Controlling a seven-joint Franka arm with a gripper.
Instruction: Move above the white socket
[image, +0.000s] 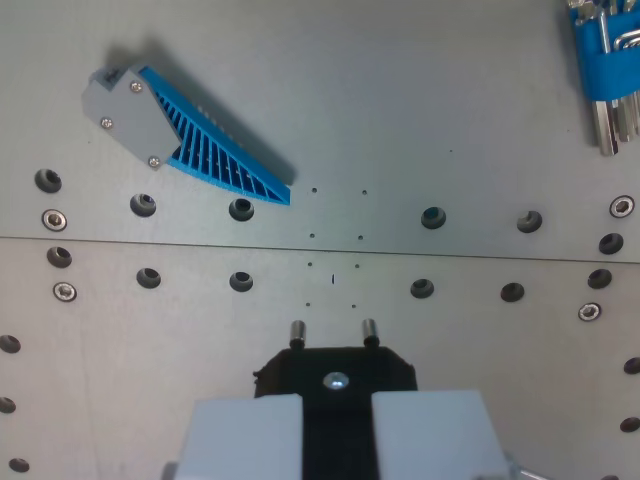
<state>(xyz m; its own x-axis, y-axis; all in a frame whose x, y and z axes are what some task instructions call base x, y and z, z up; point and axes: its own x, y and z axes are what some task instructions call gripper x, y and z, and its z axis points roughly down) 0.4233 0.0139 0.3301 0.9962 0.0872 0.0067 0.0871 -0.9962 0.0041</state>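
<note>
My gripper fills the bottom middle of the wrist view. Its two pale grey fingers are shut on a black plug that has a screw in its face. Two short metal pins stick out of the plug toward the plate. No white socket shows anywhere in this view. The plug hangs over a grey metal plate, just below the seam between two panels.
A grey block with a blue ribbed wedge lies at the upper left. A blue hex key set sits at the top right corner. Rows of bolt holes and a cluster of tiny holes mark the plate.
</note>
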